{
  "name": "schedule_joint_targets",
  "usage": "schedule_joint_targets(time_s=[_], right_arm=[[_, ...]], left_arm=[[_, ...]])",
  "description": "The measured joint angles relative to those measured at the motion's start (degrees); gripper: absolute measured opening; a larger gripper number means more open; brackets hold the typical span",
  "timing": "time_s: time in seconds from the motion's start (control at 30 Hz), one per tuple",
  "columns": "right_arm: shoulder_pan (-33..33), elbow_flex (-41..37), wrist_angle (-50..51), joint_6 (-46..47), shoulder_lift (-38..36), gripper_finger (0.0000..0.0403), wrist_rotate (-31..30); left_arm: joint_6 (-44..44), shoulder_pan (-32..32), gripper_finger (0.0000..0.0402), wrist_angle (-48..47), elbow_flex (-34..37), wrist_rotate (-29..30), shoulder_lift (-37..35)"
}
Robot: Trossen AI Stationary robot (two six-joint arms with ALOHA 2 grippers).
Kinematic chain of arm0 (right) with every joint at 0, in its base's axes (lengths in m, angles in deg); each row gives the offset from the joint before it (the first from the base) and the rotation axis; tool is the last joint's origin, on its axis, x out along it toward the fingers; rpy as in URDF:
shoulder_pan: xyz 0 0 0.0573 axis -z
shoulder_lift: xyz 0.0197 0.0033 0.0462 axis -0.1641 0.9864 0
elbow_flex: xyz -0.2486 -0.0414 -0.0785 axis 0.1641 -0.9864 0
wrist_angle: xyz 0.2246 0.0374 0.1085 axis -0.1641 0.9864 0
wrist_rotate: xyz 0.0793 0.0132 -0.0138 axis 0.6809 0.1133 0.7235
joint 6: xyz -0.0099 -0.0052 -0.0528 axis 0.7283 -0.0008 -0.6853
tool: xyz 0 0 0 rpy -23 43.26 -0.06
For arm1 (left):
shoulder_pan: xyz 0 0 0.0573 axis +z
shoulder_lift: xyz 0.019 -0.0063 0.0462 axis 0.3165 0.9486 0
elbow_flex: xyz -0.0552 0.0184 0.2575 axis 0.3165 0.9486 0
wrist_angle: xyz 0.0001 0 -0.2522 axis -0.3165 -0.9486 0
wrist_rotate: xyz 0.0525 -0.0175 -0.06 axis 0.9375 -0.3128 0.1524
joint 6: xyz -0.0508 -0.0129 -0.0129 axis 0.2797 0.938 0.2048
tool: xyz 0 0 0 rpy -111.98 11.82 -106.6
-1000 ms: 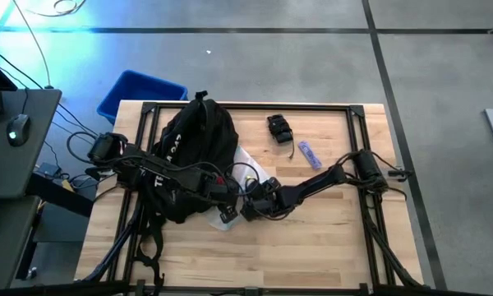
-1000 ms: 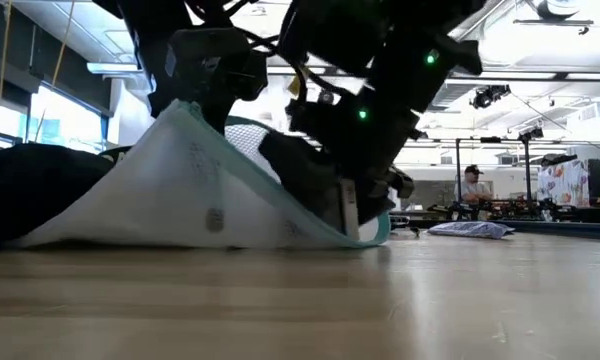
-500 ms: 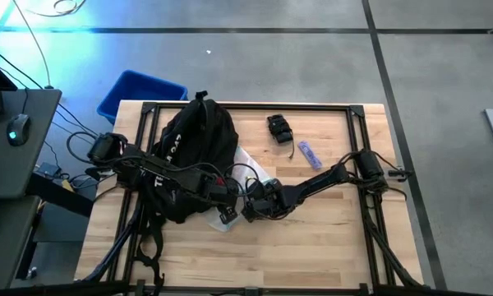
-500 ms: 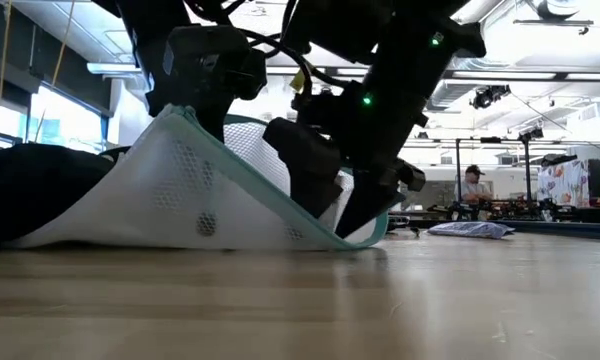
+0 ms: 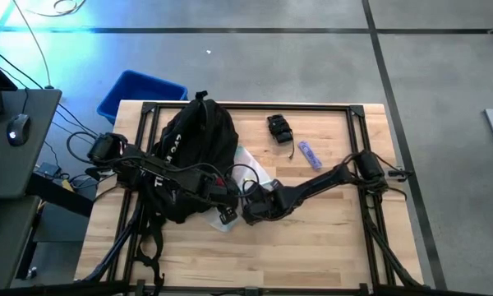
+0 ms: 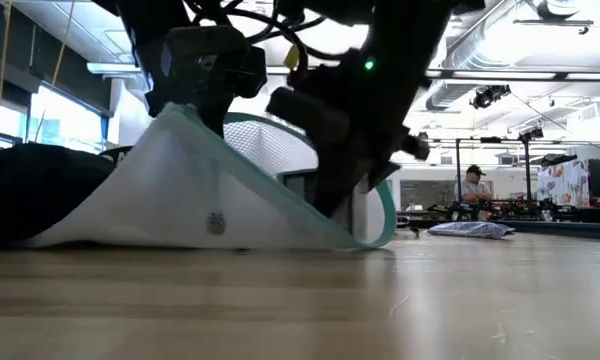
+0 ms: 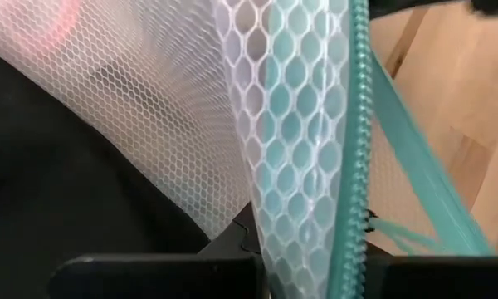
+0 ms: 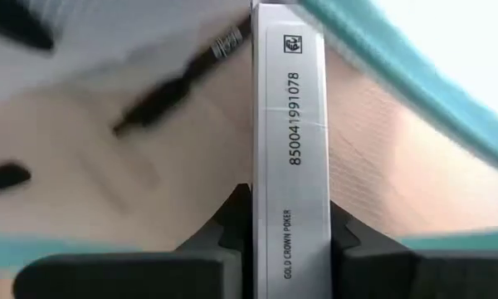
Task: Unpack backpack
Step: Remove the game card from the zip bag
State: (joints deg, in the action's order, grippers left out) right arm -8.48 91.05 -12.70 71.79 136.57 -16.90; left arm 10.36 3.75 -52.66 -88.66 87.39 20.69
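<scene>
The black backpack [image 5: 193, 152] lies at the table's left. A white mesh pouch [image 6: 180, 200] with a teal zipper [image 7: 357, 124] rests against its right side, base on the table. My left gripper [image 7: 315, 278] is shut on the pouch's raised upper edge. My right gripper [image 8: 289, 241] reaches down into the pouch's open mouth, shut on a slim white card box [image 8: 289, 124]. Black pens [image 8: 178, 71] lie inside the pouch. My left gripper pinches the pouch's mesh wall beside the zipper [image 7: 332, 249] between its two fingers, coming from above and slanting down. That edge is held up as a peak [image 6: 180, 110], and the pouch's base stays on the table. My right gripper pinches the card box by its two broad faces [image 8: 257, 220], one finger [image 8: 232, 224] on each. It slants down from the table's right. The box stands on edge, its narrow printed side toward the wrist camera, within the pouch's mouth [image 6: 360, 215].
A small black object [image 5: 279, 128] and a blue packet [image 5: 310, 154] lie on the wood at the far right of the backpack. A blue bin [image 5: 140, 92] stands beyond the table's far left corner. The near half of the table is bare wood.
My right gripper has shut on the card box inside the pouch and risen a little, tipping as it went. The box now stands higher in the pouch's mouth. The pouch's open teal edge has lifted with it.
</scene>
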Motion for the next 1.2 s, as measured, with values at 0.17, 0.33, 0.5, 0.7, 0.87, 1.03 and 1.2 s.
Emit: schedule_joint_targets(time_s=[0.17,0.33,0.5,0.7,0.87,1.03,1.2], right_arm=[[-2.4,4.4,9.8,-3.9,-3.5,0.0042,2.1],[-5.5,3.9,12.5,-11.8,-10.4,0.0042,13.2],[-8.3,-5.7,17.0,-6.9,-20.1,0.0042,18.0],[-5.8,-29.4,11.2,8.7,-38.2,0.0042,18.1],[5.6,-45.3,-2.6,11.8,-50.0,0.0042,17.4],[22.2,-52.5,-10.9,4.6,-54.3,0.0042,15.8],[39.9,-54.1,-18.6,-9.0,-51.8,0.0051,18.9]], left_arm=[[0.2,0.0,0.0,0.0,0.0,0.5,0.0],[0.7,0.0,0.0,-0.1,0.0,1.3,0.0],[1.8,0.0,0.0,0.0,0.0,1.7,0.0],[3.2,0.0,0.0,0.6,0.0,2.2,0.0],[3.8,0.0,0.0,2.2,0.0,2.2,0.0],[5.7,0.0,0.0,5.0,0.0,2.1,0.0],[8.5,0.1,0.0,7.6,0.0,2.3,0.0]])
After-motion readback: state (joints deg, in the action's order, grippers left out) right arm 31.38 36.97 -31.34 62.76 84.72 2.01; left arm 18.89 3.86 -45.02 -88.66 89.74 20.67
